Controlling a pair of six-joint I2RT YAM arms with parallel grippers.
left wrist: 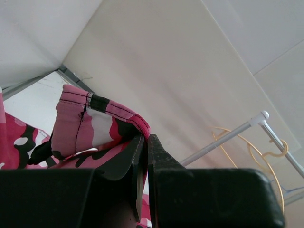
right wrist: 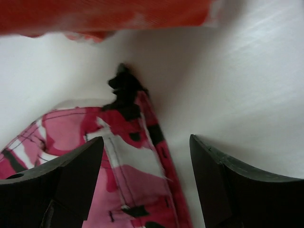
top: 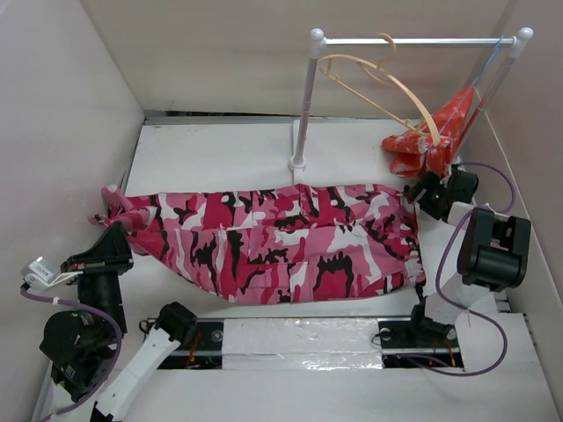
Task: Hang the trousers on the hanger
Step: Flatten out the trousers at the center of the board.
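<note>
The pink, red, white and black camouflage trousers [top: 281, 242] lie stretched across the table from left to right. My left gripper [top: 113, 230] is shut on their left end, a leg hem [left wrist: 102, 116] that stands up above the fingers [left wrist: 161, 154]. My right gripper [top: 426, 192] is open just above the trousers' right corner [right wrist: 135, 142], with the cloth edge between the fingers [right wrist: 80, 161]. The beige plastic hanger [top: 378, 83] hangs by its hook from the white rail, tilted down to the right. It also shows in the left wrist view [left wrist: 263, 154].
The white rail [top: 413, 40] with ball-topped posts stands at the back on a base [top: 297, 163]. A red-orange cloth [top: 435, 132] with white marks hangs from its right post and shows in the right wrist view [right wrist: 109, 14]. White walls [top: 62, 132] close in left, back and right.
</note>
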